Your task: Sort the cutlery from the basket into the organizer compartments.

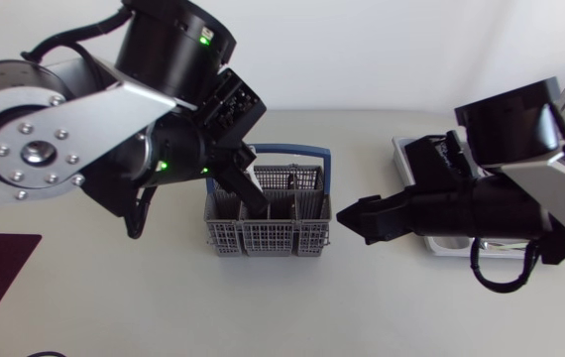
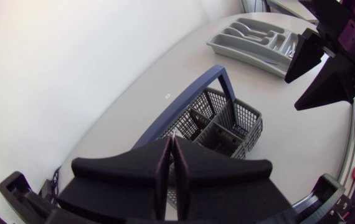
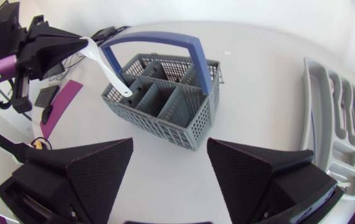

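The left hand (image 1: 248, 193) is clenched on a slim white plastic utensil (image 3: 112, 71) whose tip dips into the grey mesh basket (image 1: 273, 236), which has an arched blue handle (image 3: 152, 38). The right hand (image 3: 170, 165) hovers beside the basket with its wedge fingers spread wide. The moulded grey organizer (image 2: 252, 40) lies well apart on the smooth pale counter (image 1: 164, 307).

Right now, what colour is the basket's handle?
Blue; the handle shows best in the right wrist view.
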